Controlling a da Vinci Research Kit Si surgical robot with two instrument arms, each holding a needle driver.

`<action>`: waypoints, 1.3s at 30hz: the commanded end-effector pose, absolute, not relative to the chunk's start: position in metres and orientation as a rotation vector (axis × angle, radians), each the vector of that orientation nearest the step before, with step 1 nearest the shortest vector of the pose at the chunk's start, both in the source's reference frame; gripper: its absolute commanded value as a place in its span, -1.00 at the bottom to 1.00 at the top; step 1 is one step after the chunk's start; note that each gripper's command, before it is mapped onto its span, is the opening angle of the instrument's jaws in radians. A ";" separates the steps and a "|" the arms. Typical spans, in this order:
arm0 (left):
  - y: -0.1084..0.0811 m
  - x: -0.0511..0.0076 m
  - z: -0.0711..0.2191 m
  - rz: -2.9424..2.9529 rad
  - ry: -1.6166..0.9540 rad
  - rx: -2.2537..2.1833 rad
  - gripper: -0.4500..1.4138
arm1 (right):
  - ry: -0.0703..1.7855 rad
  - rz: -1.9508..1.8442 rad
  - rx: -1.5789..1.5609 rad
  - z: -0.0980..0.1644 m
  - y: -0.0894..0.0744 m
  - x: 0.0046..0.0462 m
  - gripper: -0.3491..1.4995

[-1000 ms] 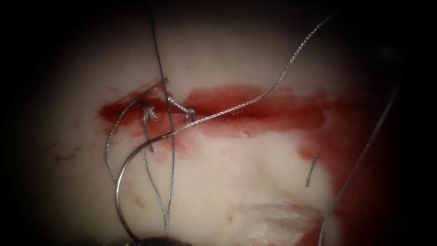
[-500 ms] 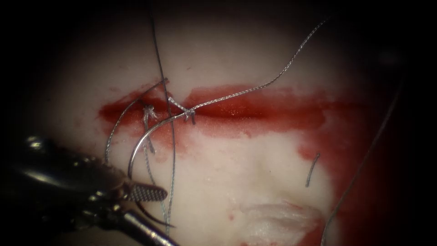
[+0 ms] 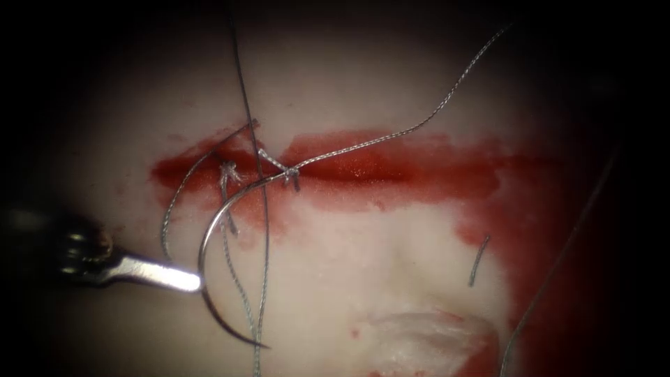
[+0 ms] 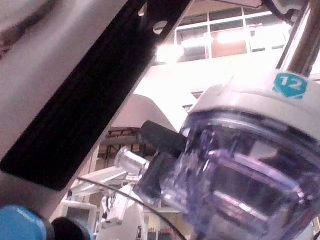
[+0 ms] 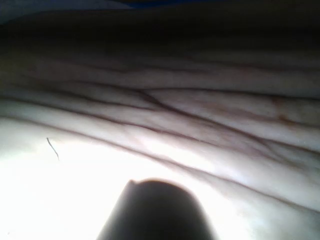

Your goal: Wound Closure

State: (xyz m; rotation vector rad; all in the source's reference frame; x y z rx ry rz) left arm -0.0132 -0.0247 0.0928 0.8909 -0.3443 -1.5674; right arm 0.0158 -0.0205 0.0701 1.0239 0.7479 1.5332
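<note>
The tissue [image 3: 391, 265] carries a horizontal cut [image 3: 391, 164] wet with red fluid. My left tool [image 3: 190, 280] comes in from the left, jaws shut on the curved needle [image 3: 203, 241] about midway along its curve. The needle is out of the tissue, below the cut's left end, with its tip [image 3: 265, 345] low and its tail by the stitch knots [image 3: 283, 167]. From that tail the thread [image 3: 433, 115] rises to the upper right. A dark blurred form, my right tool [image 5: 155, 212], hangs over pale tissue [image 5: 200, 130].
A second knot [image 3: 227, 171] sits further left on the cut. A dark strand [image 3: 246, 98] runs down across the cut, and loose loops [image 3: 167, 223] lie beside it. A short cut end of thread [image 3: 479, 260] lies at lower right, with another strand [image 3: 558, 248] beyond it.
The left tool came up from the bottom edge, carrying the needle up toward the cut. Since then its body has drawn back left and its jaws have turned edge-on. The thread now lies higher across the cut.
</note>
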 end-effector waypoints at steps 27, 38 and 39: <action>-0.025 -0.0162 0.094 -1.937 -0.216 1.097 0.03 | 0.753 1.525 1.032 0.070 -0.020 0.0181 -1.00; -0.025 -0.0162 0.094 -1.980 -0.147 0.994 0.15 | 0.751 1.520 1.039 0.070 -0.020 0.0184 -1.00; -0.025 -0.0162 0.094 -1.980 -0.154 1.008 0.15 | 0.751 1.520 1.039 0.070 -0.020 0.0184 -1.00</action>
